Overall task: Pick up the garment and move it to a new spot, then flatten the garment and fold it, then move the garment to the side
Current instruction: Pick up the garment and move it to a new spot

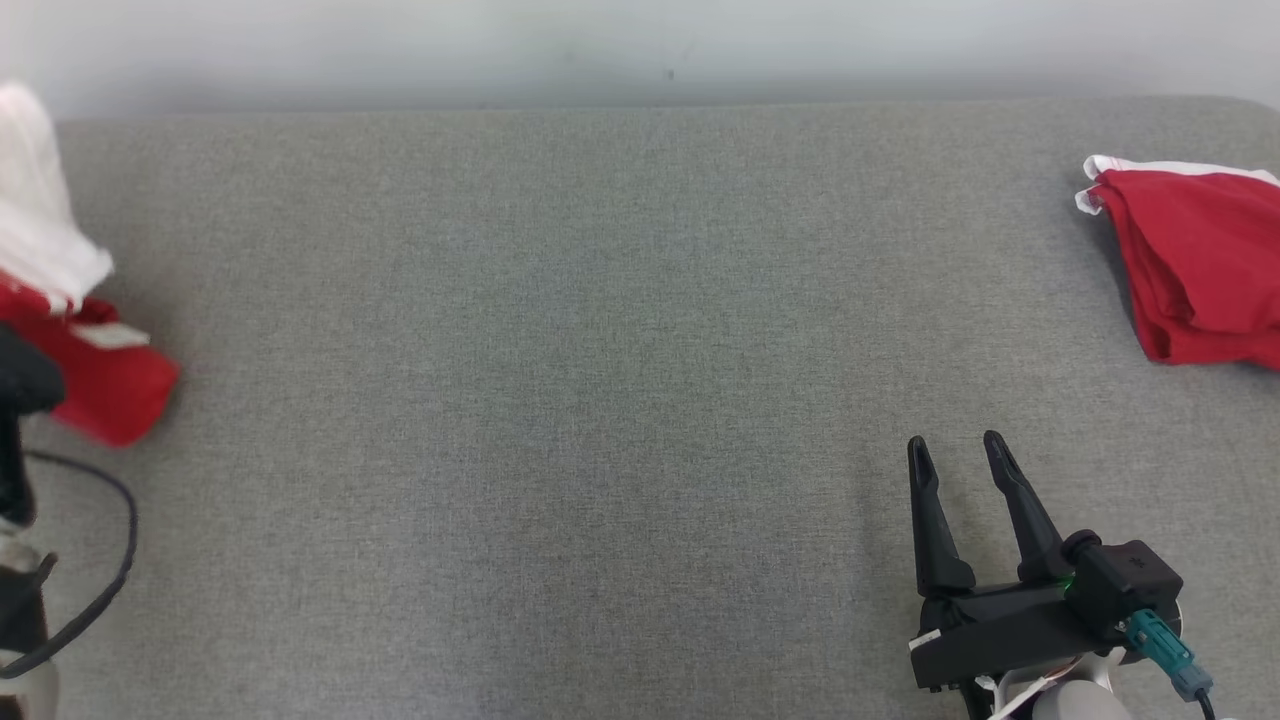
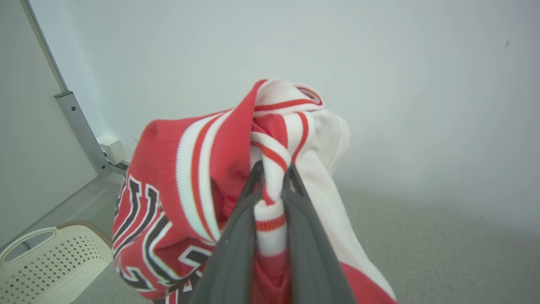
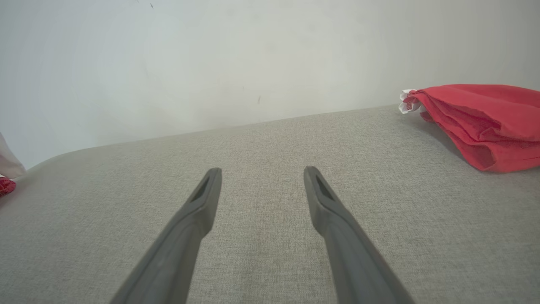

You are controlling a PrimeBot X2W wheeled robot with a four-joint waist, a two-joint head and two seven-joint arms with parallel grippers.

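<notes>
Black-fingered, my L gripper (image 2: pixel 273 171) is nipped nearly shut on the striped rib trim of the red-and-white knit jersey garment (image 2: pixel 168 190), bunched at the far-L edge of the grey woven fabric surface (image 1: pixel 600 350). My R gripper (image 1: pixel 955 445): jaws wide, nothing held, front-R. Folded red cloth (image 1: pixel 1200 260) lies far R.

- Head view looks down from high on the grey surface (image 1: pixel 600 350), with the right gripper (image 1: pixel 953 442) at its lower right.
- Left wrist view sits close, facing the wall (image 2: pixel 379 63) beyond the left gripper (image 2: pixel 274 168) and garment (image 2: pixel 168 177).
- Right wrist view skims low; it shares with the head view the folded red cloth (image 3: pixel 485 122) right of that pincer.
</notes>
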